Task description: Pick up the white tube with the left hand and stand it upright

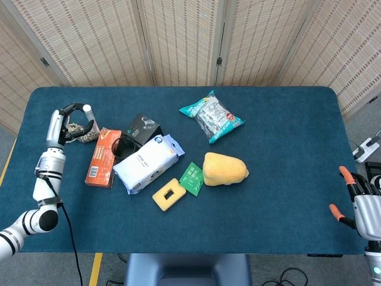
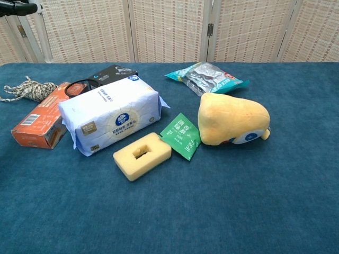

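Observation:
The white tube [image 1: 88, 115] is held upright in the air above the table's far left, where a coil of rope [image 1: 76, 131] lies. My left hand [image 1: 62, 122] curves its fingers around the tube and holds it. In the chest view the tube [image 2: 45, 39] rises vertically at the top left, its foot clear of the blue cloth, and only the dark fingers of the left hand [image 2: 17, 7] show at the corner. My right hand [image 1: 359, 199] hangs off the table's right front edge, fingers apart, holding nothing.
Right of the tube lie an orange box [image 1: 102, 157], a black box [image 1: 143, 126], a tissue pack [image 1: 146, 164], a yellow sponge [image 1: 169, 195], a green packet [image 1: 191, 178], a yellow plush [image 1: 224, 169] and a snack bag [image 1: 212, 117].

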You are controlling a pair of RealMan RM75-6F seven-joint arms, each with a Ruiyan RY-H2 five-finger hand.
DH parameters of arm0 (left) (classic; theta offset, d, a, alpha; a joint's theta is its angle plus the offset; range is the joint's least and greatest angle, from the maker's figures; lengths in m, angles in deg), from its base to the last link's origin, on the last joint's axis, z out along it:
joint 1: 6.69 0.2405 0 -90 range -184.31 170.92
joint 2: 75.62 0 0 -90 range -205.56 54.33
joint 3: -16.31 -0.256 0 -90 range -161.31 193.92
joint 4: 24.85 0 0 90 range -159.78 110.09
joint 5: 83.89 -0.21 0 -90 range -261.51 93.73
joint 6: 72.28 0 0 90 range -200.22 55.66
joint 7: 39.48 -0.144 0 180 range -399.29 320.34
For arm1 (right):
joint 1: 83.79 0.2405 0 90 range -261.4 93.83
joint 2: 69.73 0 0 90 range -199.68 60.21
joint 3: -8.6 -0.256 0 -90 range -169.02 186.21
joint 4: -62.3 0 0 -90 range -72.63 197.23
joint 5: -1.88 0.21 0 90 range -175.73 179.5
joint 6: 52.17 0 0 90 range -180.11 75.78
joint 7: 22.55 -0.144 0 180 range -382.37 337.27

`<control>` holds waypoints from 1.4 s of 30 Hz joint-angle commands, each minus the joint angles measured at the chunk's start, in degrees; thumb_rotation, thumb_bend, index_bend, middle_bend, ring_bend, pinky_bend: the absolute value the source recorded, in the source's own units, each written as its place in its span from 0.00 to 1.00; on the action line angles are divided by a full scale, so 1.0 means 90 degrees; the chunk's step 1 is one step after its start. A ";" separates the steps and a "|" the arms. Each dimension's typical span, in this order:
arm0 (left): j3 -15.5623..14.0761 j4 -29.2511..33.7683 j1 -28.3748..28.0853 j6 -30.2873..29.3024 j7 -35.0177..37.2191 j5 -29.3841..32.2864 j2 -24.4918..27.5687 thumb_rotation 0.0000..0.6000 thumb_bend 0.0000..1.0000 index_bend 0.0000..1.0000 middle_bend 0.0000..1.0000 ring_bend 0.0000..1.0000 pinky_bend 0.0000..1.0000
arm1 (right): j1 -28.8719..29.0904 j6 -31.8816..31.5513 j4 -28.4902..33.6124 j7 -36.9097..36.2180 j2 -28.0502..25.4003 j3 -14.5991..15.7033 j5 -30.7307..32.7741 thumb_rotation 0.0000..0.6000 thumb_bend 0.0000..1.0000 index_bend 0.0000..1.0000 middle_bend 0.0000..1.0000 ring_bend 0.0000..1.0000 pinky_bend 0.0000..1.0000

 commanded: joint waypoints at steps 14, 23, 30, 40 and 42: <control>0.0845 0.0879 0.0089 0.1485 0.2919 0.1273 0.0407 1.00 0.44 0.63 0.42 0.28 0.16 | 0.0010 0.0049 -0.0009 0.0002 0.0011 -0.0018 0.0063 1.00 0.18 0.05 0.21 0.15 0.27; 0.1057 0.0739 0.0247 0.2349 0.3734 0.0849 0.0632 1.00 0.44 0.63 0.42 0.27 0.16 | 0.0013 0.0055 -0.0005 0.0003 0.0020 -0.0011 0.0049 1.00 0.18 0.05 0.21 0.15 0.27; 0.0272 0.0033 0.0010 0.1236 0.1977 -0.0053 0.0307 1.00 0.44 0.63 0.42 0.27 0.16 | -0.0005 0.0018 0.0005 -0.0001 0.0009 -0.0003 0.0023 1.00 0.18 0.05 0.21 0.15 0.27; -0.0321 -0.0335 -0.0154 0.0241 -0.0033 -0.0221 0.0092 1.00 0.44 0.64 0.41 0.26 0.16 | -0.0029 -0.0010 0.0013 0.0011 0.0013 0.0004 0.0022 1.00 0.18 0.05 0.21 0.15 0.27; -0.0244 -0.0223 -0.0161 0.0241 0.0130 -0.0078 0.0068 1.00 0.44 0.64 0.41 0.26 0.16 | -0.0023 0.0001 0.0019 0.0018 0.0013 0.0000 0.0028 1.00 0.18 0.05 0.21 0.15 0.27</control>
